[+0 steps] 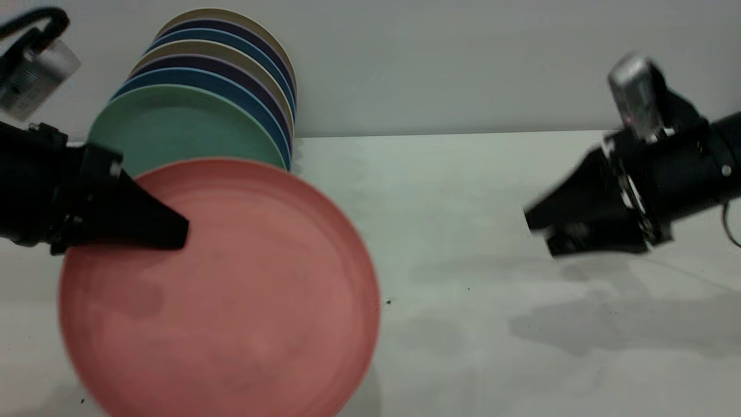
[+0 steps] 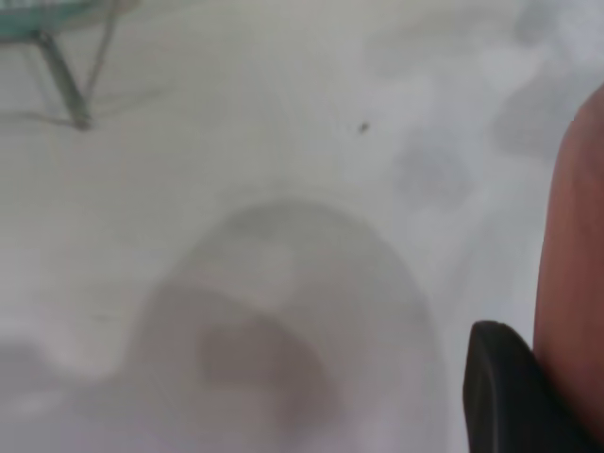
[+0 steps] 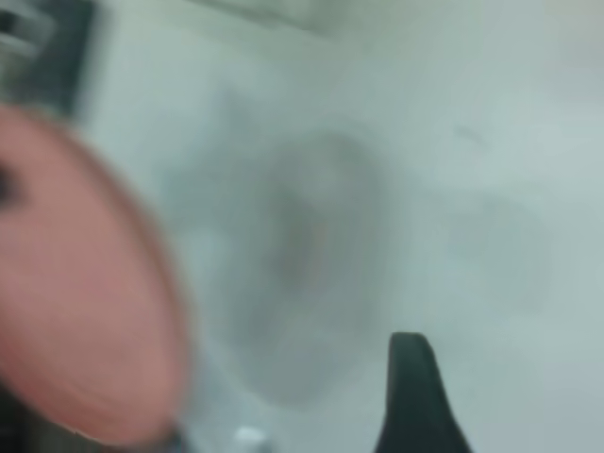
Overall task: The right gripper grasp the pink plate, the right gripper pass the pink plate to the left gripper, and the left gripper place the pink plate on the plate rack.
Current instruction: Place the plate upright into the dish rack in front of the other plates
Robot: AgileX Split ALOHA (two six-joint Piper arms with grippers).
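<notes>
At left: left gripper (image 1: pixel 173 231) holds pink plate (image 1: pixel 231 289) | wrist: rack (image 2: pixel 66 80)

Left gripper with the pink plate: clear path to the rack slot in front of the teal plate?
Probably yes. The left gripper holds the pink plate just in front of the teal plate, nothing between them; the right gripper is far off.

A: Where is the pink plate (image 1: pixel 231 295)?
B: Front left above the tabletop (image 1: pixel 492 191), on edge in the left end effector (image 1: pixel 179 231), before the row of 7 plates (image 1: pixel 220 75).
A: The right end effector (image 1: pixel 538 231)?
B: Far right, well apart.
</notes>
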